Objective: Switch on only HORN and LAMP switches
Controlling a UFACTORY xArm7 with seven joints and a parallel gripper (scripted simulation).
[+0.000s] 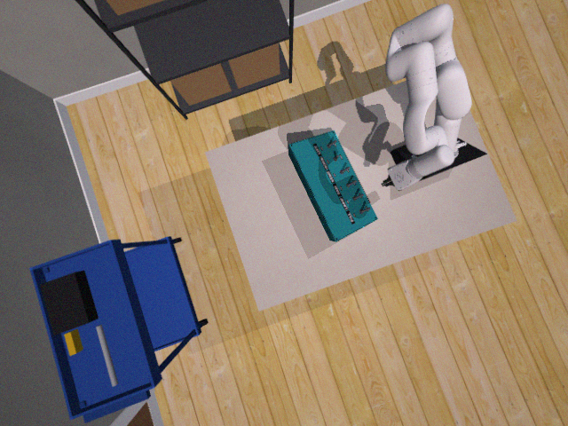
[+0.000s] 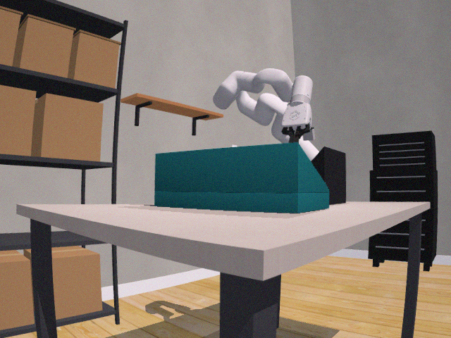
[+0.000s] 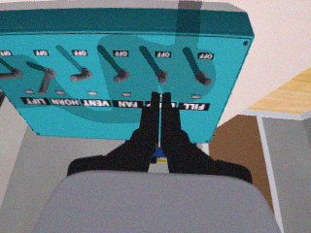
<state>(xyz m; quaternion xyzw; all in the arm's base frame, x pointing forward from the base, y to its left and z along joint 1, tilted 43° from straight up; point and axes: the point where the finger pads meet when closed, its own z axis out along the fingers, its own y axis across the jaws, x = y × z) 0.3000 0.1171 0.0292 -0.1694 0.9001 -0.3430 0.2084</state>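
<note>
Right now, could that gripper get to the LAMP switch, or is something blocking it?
Probably yes. The shut gripper hangs just before the console, fingertips over the LAMP label, lever right beyond. Nothing lies between.

We noted matt teal console (image 1: 306, 181), smooth matt pale table top (image 2: 204, 232), grained wood plank floor (image 1: 413, 343), glossy white arm (image 1: 420, 91).
</note>
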